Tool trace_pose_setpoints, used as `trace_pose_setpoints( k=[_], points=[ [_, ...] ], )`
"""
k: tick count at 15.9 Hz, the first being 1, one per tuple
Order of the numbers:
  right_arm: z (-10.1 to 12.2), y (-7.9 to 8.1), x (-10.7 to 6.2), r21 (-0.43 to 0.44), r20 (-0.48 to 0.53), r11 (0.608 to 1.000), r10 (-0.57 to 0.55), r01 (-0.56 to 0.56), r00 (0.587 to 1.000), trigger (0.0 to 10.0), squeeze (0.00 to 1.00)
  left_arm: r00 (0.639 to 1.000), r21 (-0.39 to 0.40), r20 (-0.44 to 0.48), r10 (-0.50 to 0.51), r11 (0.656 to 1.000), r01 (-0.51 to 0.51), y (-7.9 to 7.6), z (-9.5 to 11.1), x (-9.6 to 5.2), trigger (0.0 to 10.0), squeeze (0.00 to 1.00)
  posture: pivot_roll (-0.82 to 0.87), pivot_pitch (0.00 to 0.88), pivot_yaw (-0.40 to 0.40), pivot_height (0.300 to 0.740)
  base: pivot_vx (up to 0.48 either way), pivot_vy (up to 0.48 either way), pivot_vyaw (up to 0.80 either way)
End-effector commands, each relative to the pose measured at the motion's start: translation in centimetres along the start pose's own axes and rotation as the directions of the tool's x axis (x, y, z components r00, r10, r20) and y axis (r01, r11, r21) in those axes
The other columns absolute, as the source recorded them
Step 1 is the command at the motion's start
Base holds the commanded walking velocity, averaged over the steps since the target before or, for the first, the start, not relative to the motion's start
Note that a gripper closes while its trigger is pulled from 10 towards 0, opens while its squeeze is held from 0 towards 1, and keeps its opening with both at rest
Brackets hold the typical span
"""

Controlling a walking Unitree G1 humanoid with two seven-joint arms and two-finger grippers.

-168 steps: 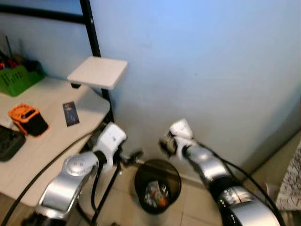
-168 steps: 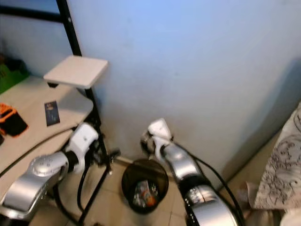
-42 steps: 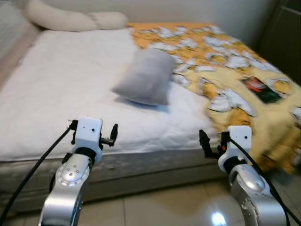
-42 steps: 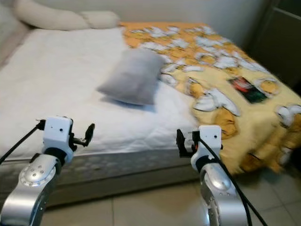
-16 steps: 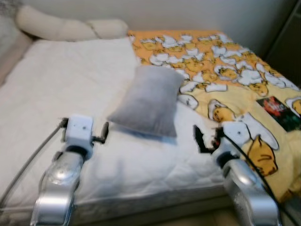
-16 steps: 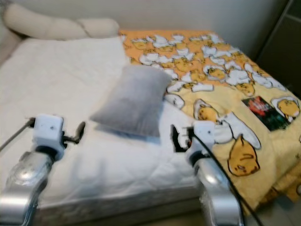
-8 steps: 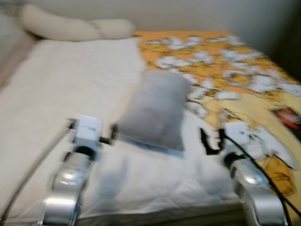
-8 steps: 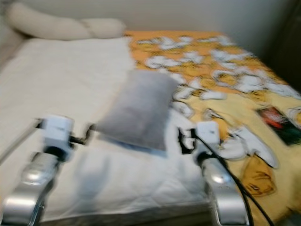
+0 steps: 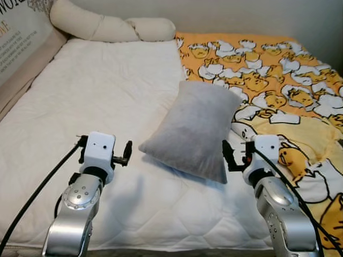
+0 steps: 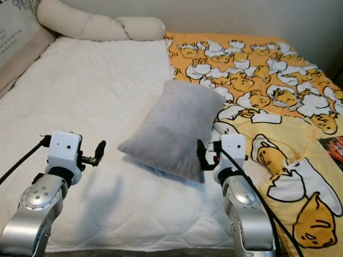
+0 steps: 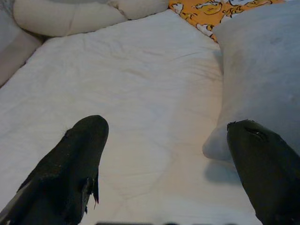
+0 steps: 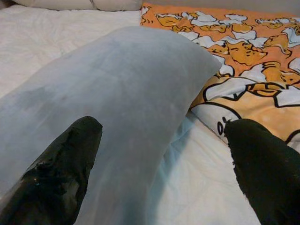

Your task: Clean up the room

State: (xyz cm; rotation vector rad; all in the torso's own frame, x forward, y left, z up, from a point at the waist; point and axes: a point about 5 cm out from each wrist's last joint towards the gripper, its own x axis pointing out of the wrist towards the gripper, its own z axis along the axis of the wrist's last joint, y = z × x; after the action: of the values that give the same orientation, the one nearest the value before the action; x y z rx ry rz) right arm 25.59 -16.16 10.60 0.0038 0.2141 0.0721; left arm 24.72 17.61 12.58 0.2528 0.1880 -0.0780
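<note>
Hovering over the near edge of the bed, both arms were raised side by side: the left gripper [image 9: 127,152] had its black fingers spread wide over bare sheet, nothing between them, and the right gripper [image 9: 227,158] was spread just as wide and empty, pointed along the right-hand edge of the grey pillow [image 9: 194,127]. Half a second earlier the whole picture was smeared with motion; now it was sharp, and the camera had moved in closer than a second before, so the pillow sat larger and nearer the arms. That pillow was soft, plush, rectangular, lying tilted across the seam between the white quilted mattress cover [image 9: 102,96], stitched in broad wavy diamonds, and the orange blanket [image 9: 278,80] printed with cartoon egg figures, its far corner overlapping the blanket. Farther back a long cream bolster [image 9: 112,25], plump and curved, lay along the head of the bed against the wall.
</note>
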Motion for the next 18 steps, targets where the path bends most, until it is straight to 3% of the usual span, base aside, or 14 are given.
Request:
trace_pose_setpoints(
  k=[1,9,10,11,14,18],
  points=[
    [0.3,0.1,0.1,0.007,0.013,1.0,0.003,-0.003,1.0,10.0,0.0,1.0,0.01,0.012,-0.006,1.0,0.006,0.1,0.2,0.1,10.0,0.0,-0.07,0.0,-0.039,0.74,0.0,0.0,0.0],
    [0.5,0.2,0.3,0.02,-0.006,1.0,-0.006,0.006,1.0,10.0,0.0,0.999,0.024,0.005,-0.033,0.999,0.033,-0.3,0.3,0.2,10.0,0.0,-0.07,0.0,-0.038,0.74,0.0,0.0,0.0],
    [0.6,-0.2,0.4,0.051,-0.017,0.998,-0.034,0.035,0.999,10.0,0.93,0.999,0.027,0.005,-0.051,0.998,0.051,-0.4,0.3,0.2,10.0,0.0,-0.07,0.0,-0.037,0.74,0.0,0.0,0.0],
    [0.7,-0.7,0.6,0.082,-0.028,0.995,-0.058,0.06,0.998,10.0,1.0,0.998,0.031,0.006,-0.067,0.997,0.066,-0.6,0.3,0.2,10.0,0.0,-0.07,0.0,-0.037,0.74,0.0,0.0,0.0],
    [0.6,-2.4,1.6,0.156,-0.062,0.982,-0.096,0.105,0.993,10.0,1.0,0.989,0.038,0.015,-0.15,0.988,0.149,-1.4,0.5,0.5,10.0,0.0,-0.07,0.0,-0.036,0.74,0.0,0.0,0.0],
    [0.1,-5.4,5.6,0.269,-0.169,0.94,-0.169,0.21,0.971,10.0,1.0,0.941,0.066,0.018,-0.339,0.939,0.337,-3.0,1.1,1.2,10.0,0.0,-0.09,0.0,-0.004,0.74,0.0,0.0,0.0]
  ],
)
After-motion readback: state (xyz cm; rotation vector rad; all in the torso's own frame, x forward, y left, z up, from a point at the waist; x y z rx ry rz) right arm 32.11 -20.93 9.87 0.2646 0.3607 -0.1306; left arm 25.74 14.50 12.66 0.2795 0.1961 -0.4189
